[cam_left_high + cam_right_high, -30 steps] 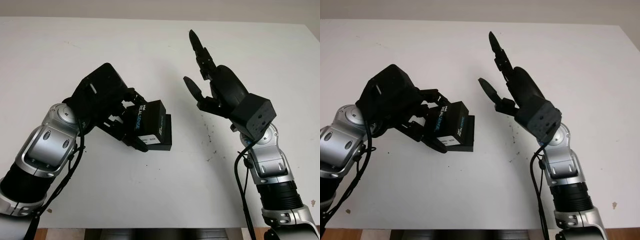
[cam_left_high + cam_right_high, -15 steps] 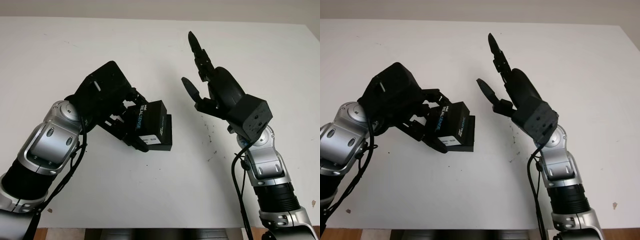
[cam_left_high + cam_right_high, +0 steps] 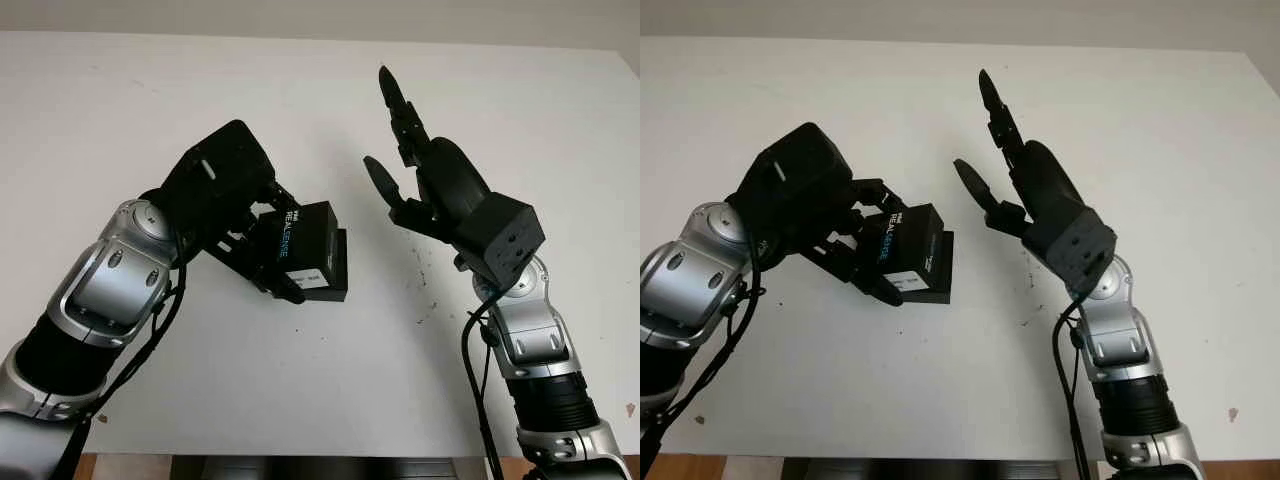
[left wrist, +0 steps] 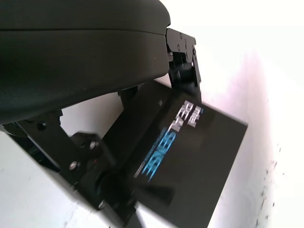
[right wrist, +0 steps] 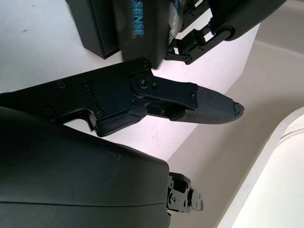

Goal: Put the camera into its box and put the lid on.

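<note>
Two black hands are over your white table (image 3: 200,380). Your left hand (image 3: 232,215) is wrapped around the lid (image 3: 306,248), a black cover with "REALSENSE" printed on its side. The lid sits tilted on the box (image 3: 338,265), which lies flat near the middle of the table, a bit to the left. You can see the box base poking out on the right side of the lid. Your right hand (image 3: 420,170) is up in the air to the right of the box, open and holding nothing. It is well apart from the lid.
</note>
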`<state>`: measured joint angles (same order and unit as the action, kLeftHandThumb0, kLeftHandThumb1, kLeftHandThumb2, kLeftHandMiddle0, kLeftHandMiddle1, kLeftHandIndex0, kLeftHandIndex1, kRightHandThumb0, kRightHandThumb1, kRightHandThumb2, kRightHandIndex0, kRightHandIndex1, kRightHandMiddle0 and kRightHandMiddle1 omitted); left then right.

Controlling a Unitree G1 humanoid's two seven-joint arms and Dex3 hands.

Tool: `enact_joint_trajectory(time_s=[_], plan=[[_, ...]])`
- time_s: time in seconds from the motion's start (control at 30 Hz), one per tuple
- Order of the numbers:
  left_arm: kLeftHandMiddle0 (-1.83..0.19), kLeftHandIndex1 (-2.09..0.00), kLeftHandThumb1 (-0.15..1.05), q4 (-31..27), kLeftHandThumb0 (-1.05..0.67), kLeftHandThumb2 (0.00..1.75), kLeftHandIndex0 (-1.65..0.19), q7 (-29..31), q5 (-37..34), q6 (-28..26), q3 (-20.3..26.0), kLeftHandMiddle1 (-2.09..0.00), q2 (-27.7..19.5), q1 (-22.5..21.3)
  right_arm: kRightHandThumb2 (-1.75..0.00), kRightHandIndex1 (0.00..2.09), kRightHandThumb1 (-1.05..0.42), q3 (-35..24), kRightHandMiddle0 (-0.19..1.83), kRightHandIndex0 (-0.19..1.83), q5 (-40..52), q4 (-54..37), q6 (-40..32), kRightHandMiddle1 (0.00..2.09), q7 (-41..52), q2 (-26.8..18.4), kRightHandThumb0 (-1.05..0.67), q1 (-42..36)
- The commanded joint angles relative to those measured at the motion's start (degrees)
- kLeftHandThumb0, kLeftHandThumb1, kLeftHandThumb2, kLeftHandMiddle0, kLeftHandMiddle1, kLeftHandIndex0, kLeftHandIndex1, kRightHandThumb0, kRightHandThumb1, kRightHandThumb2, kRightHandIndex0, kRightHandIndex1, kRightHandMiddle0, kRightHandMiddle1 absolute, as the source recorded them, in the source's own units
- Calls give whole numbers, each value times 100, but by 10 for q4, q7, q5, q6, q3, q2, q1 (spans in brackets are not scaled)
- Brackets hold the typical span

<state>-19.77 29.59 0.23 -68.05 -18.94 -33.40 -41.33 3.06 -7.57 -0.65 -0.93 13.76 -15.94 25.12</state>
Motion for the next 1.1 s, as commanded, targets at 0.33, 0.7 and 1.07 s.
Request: enact_joint_trajectory(time_s=[0.33,0.7,1.07], plan=[[19,0,88,-29,-55,6,19,85,-29,15,-81,0,-46,-49,-61,1,-105,-1,-18,-19,-1,-4,3,5,-4,2,-80,-5],[19,0,89,-29,-60,6,19,147,-29,24,-130,0,-89,-88,-61,3,-105,3,-18,-19,-8,-3,0,5,-4,1,-81,-1],[19,0,102,-40,-67,8,19,210,17,57,-220,0,-129,-148,-62,4,-105,6,-18,-17,-8,4,5,6,-6,2,-81,1]])
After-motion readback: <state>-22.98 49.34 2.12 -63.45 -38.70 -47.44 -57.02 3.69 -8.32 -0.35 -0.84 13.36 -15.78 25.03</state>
